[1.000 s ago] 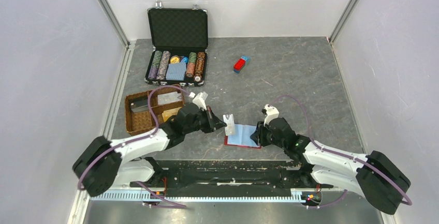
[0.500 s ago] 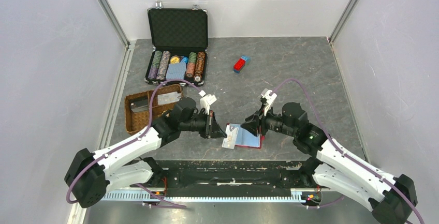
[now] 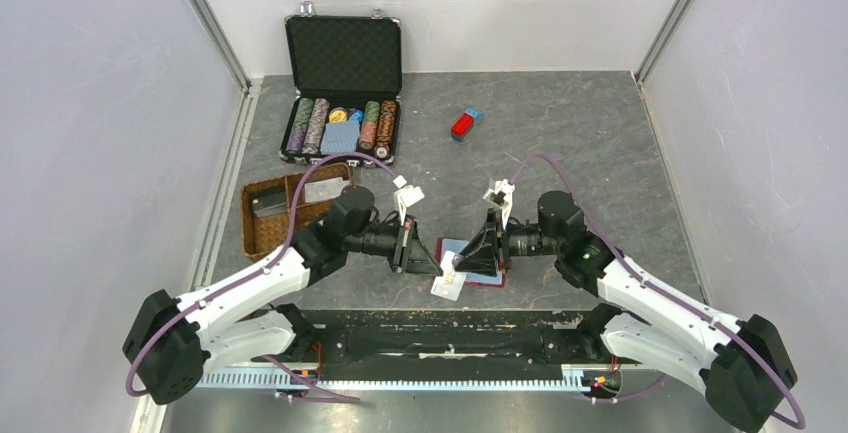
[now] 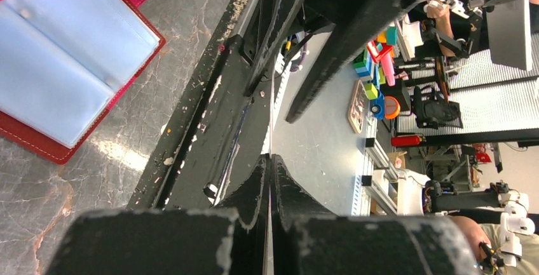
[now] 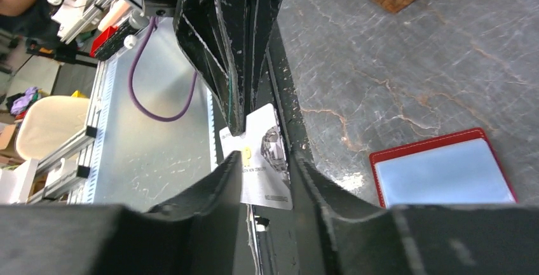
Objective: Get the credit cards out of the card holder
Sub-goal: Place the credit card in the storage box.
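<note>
One credit card (image 5: 270, 135) is out. It hangs face-on to the right wrist camera, above the table by the near-left corner of the card holder (image 3: 482, 275).

The left gripper (image 4: 269, 167) is clamped on the card's top edge; in its own view the card shows only as a thin line between the closed fingers.

Change in the last second: the card was upright just left of the holder and the right gripper (image 5: 266, 173) sat on the holder. Now the right arm is off the holder and turned to face the left one. The card has come toward the near edge.

Right jaws stand partly apart, one finger on each side of the card. You cannot confirm from these views that either pad touches it.

The holder lies open and flat on the table, pale blue sleeves up, with nothing pinning it.

Judgement: this looks like a hand-over or regrip of the first card, not a fresh pull. You cannot tell whether the sleeves hold more cards.

Risk: the card is pinched by one edge, so a slip drops it onto the table.

Farther out: wicker tray (image 3: 262, 238), chip case (image 3: 343, 53), red-and-blue block (image 3: 465, 123), all well apart.
</note>
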`<state>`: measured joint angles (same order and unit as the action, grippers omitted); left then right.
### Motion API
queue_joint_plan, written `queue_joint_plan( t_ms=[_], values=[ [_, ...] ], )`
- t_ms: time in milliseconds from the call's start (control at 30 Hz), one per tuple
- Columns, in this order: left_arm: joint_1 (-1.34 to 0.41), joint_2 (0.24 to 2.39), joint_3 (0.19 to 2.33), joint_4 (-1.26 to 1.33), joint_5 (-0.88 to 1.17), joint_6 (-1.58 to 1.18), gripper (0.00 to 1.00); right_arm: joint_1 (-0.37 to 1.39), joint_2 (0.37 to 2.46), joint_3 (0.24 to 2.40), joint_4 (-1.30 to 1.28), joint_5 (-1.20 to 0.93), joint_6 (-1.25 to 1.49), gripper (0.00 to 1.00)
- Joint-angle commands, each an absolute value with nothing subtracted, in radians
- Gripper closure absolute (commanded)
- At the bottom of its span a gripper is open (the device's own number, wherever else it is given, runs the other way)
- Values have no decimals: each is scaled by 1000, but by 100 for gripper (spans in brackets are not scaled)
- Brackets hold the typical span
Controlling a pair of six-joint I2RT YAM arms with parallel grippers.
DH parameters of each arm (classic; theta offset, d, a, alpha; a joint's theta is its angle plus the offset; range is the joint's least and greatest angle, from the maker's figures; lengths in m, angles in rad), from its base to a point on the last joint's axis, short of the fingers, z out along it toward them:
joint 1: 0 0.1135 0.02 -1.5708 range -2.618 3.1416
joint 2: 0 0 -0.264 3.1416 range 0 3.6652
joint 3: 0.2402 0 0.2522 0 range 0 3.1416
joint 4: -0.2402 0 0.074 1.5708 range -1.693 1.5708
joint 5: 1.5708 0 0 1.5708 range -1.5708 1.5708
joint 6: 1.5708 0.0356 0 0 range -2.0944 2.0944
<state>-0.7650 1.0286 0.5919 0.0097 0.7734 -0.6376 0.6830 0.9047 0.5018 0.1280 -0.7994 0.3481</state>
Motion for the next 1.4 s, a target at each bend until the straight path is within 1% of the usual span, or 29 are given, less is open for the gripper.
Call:
queue_joint_plan(
  t_ms=[0, 133, 167, 200, 267, 367, 467, 600, 633, 733, 933, 1033, 1200, 1300, 1333, 1367],
  values=[
    [-762, 1020, 588, 57, 817, -625, 98, 678, 926, 470, 248, -906, 406, 72],
    [-762, 1017, 593, 43, 786, -629, 96, 676, 921, 455, 288, -911, 427, 92],
    [-762, 1013, 598, 22, 764, -625, 91, 674, 917, 449, 306, -910, 440, 98],
    [-761, 1008, 603, 10, 738, -623, 83, 672, 912, 443, 326, -903, 460, 100],
    [-755, 995, 611, 6, 702, -626, 66, 668, 907, 437, 342, -880, 485, 100],
    [-735, 968, 619, 6, 659, -639, 53, 661, 905, 427, 382, -843, 537, 100],
    [-712, 923, 623, 15, 604, -660, 35, 649, 897, 393, 482, -783, 644, 100],
    [-701, 877, 617, 68, 546, -699, 19, 636, 883, 349, 580, -673, 770, 100],
    [-701, 870, 610, 97, 547, -713, 17, 632, 881, 334, 606, -649, 796, 100],
    [-701, 865, 595, 163, 555, -745, 14, 627, 871, 289, 726, -583, 903, 100],
    [-701, 885, 553, 232, 508, -801, 13, 627, 878, 173, 1034, -439, 1127, 100],
    [-701, 904, 521, 328, 499, -856, 13, 627, 886, 139, 1120, -360, 1184, 100],
    [-703, 961, 504, 456, 500, -944, 14, 627, 886, 102, 1182, -257, 1230, 100],
    [-704, 997, 482, 569, 505, -1008, 18, 627, 885, 88, 1184, -217, 1243, 100],
    [-705, 1009, 474, 613, 504, -1032, 21, 627, 884, 82, 1190, -205, 1246, 100],
    [-706, 1022, 467, 644, 501, -1054, 27, 628, 884, 69, 1203, -191, 1253, 100]
  ],
)
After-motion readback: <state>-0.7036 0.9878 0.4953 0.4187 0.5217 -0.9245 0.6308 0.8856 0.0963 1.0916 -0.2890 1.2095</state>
